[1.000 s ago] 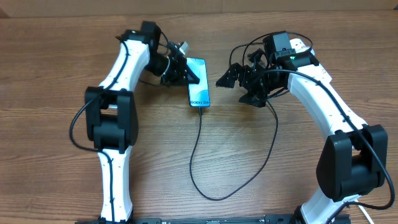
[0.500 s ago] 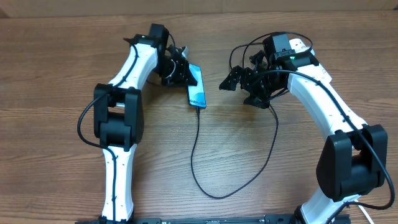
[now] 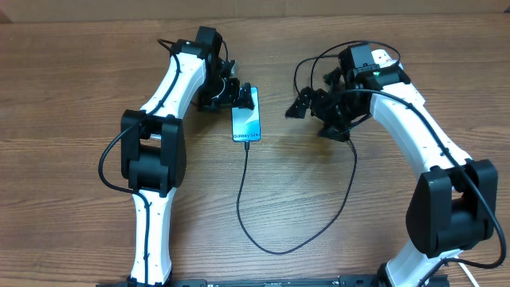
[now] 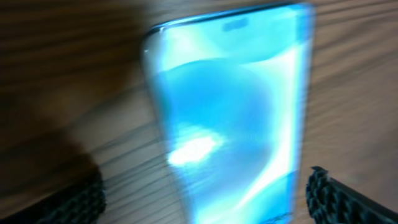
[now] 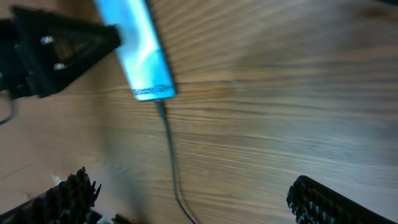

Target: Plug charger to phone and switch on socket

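Released, the phone [image 3: 247, 114] lies just beside the left hand [image 3: 233, 96], now wide open and empty.

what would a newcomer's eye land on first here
The lit blue phone lies flat on the wooden table, up the middle, the left gripper open at its far end. The thin black charger runs from its near end and loops toward the right arm.
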{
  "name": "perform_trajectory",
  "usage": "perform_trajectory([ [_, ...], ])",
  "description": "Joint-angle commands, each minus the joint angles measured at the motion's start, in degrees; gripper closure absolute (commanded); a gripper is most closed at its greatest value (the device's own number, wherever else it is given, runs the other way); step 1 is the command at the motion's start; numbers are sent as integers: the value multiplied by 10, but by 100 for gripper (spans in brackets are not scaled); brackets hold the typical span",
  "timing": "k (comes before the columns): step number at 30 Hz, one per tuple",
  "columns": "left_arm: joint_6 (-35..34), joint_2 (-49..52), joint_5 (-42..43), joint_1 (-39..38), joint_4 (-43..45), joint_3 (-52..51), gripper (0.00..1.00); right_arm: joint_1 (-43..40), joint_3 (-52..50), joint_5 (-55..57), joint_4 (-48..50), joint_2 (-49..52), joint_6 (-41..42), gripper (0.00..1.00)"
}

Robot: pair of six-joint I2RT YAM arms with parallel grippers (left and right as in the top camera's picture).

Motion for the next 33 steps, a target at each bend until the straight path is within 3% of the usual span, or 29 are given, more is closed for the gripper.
perform_trajectory([
  [1, -8, 6, -119, 7, -24, 15, 0, -24, 21, 72, -28, 1, -3, 0],
  [6, -19, -7, -131, 11, -76, 96, 0, -72, 97, 167, -97, 1, -4, 1],
  [8, -19, -14, -131, 12, -92, 134, 0, -88, 127, 200, -103, 1, -5, 11],
  [10, -19, -30, -132, 12, -115, 190, 0, -113, 167, 250, -90, 1, -22, 14],
  [11, -19, -38, -132, 12, -123, 215, 0, -124, 178, 280, -77, 1, -29, 14],
  [14, -19, -76, -132, 12, -144, 292, 0, -162, 183, 405, -12, 3, -32, 0],
  [17, -18, -106, -160, 12, -147, 313, 0, -188, 176, 479, 28, 10, -38, 0],
  [26, -18, -126, -185, 12, -147, 311, 0, -249, 169, 487, 159, 106, -166, 0],
  [33, -18, -126, -185, 12, -148, 311, 0, -262, 169, 482, 199, 172, -169, 0],
])
